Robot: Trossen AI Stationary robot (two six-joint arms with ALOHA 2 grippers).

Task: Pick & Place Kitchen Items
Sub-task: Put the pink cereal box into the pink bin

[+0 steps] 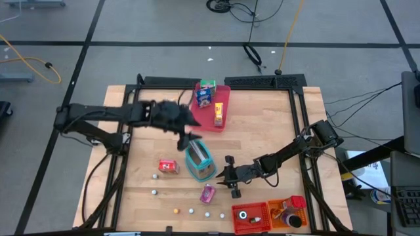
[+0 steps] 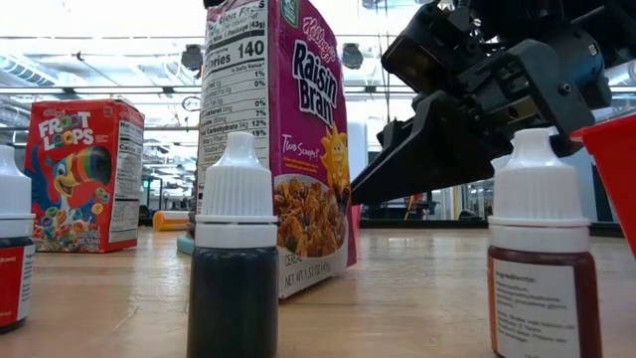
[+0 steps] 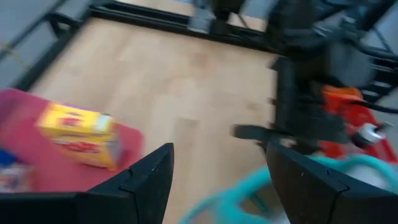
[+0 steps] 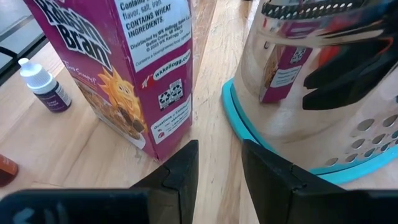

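My left gripper (image 1: 189, 137) is open and hovers just over the far end of a metal grater (image 1: 199, 162) with a teal rim. In the left wrist view its teal handle (image 3: 239, 191) shows below, between the fingers. My right gripper (image 1: 230, 176) is open with a narrow gap. It sits low over the table, pointing between the grater (image 4: 323, 87) and an upright pink Raisin Bran box (image 4: 124, 68) (image 1: 208, 193). A red Froot Loops box (image 1: 168, 166) stands left of the grater. A yellow box (image 1: 218, 113), a blue box and a green box (image 1: 205, 95) rest on the pink tray (image 1: 224, 92).
Small dropper bottles (image 2: 234, 259) (image 2: 542, 254) are scattered along the near edge. The red bin (image 1: 251, 216) and orange bin (image 1: 289, 213) sit at the near right corner. Bare wood shows on the table's left side (image 1: 131, 183).
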